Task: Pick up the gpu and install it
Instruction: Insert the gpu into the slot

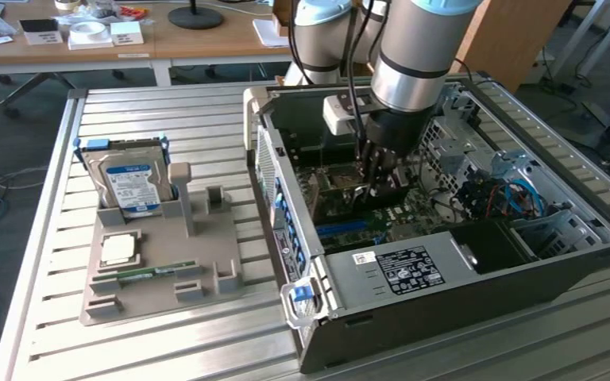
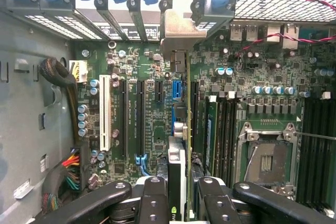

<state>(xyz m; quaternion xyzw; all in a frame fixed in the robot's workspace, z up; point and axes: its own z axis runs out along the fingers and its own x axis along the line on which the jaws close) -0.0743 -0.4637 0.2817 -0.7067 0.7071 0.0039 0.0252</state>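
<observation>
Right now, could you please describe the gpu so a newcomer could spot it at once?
Look inside the open computer case, above the green motherboard. The gpu is the thin dark card held edge-on in the gripper, over the long slots; unlike those slots, it ends in a silver bracket.

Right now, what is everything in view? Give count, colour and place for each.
table: one, silver slatted, under everything
desk: one, wooden, behind the table
case: one, black, open, exterior view's right
motherboard: one, green, inside the case
holder: one, grey, on the table, exterior view's left
hard drive: one, silver with blue-white label, upright in the holder
chip: one, silver, flat on the holder
RAM stick: one, green, lying in the holder
gpu: one, dark with silver bracket, edge-on over the motherboard
arm: one, grey, reaching into the case
gripper: one, black, shut on the gpu
</observation>
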